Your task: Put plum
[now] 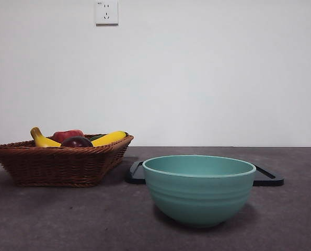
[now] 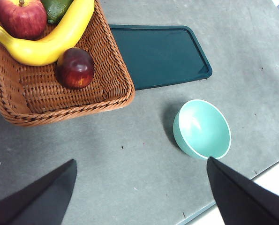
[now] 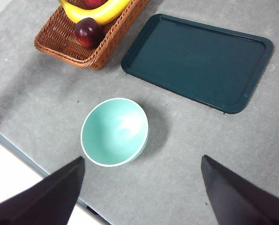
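Note:
The plum is dark maroon and lies in the brown wicker basket at the left, next to the yellow banana. It shows clearly in the left wrist view and in the right wrist view. The teal bowl stands empty at the front centre; it also shows in the left wrist view and the right wrist view. My left gripper is open and empty, high above the table. My right gripper is open and empty, high above the bowl. Neither arm shows in the front view.
A dark tray lies flat behind the bowl, beside the basket. The basket also holds a red peach-like fruit and a green fruit. The table's front edge runs close to the bowl.

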Tool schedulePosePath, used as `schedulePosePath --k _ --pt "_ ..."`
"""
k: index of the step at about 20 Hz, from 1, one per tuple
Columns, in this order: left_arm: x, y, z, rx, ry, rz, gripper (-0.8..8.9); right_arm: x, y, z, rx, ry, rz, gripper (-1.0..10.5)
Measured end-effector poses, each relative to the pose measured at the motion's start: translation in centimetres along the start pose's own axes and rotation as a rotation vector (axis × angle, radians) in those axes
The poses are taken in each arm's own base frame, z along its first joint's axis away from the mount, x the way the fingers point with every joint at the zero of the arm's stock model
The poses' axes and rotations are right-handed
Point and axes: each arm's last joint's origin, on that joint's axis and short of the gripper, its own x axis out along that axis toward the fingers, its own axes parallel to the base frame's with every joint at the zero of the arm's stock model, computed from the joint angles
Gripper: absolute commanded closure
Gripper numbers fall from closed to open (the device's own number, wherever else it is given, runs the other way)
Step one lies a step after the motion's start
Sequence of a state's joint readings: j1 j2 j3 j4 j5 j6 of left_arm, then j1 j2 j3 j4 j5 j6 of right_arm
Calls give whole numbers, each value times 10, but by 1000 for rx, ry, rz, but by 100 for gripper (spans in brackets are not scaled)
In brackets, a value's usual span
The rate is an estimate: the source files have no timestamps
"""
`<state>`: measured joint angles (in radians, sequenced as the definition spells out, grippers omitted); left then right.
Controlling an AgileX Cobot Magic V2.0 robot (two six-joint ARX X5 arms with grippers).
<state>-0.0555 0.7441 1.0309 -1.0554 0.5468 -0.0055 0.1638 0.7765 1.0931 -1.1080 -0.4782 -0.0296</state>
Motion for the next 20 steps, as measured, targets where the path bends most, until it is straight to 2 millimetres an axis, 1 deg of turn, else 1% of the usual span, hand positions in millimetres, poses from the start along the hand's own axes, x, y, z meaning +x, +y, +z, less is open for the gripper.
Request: schedulePosePath --k 4,8,10,11,12,14,17,20 --pt "3 1 8 -3 -5 -6 377 0 0 0 0 0 0 549" --pt "2 -4 38 20 -30 36 377 0 0 0 0 0 0 549" --pt "6 -7 53 33 -22 51 378 0 0 0 0 0 0 549" --pt "12 -7 61 39 -8 64 378 0 0 0 -1 -1 0 549" --pt "19 -6 67 43 9 74 378 0 0 0 0 -1 0 549" --pt "40 -4 77 48 66 92 380 0 0 0 0 -1 0 549" --pt "79 1 88 73 126 140 380 0 0 0 -1 -1 0 549" --pt "117 8 93 86 179 178 380 0 0 0 0 -1 -3 549"
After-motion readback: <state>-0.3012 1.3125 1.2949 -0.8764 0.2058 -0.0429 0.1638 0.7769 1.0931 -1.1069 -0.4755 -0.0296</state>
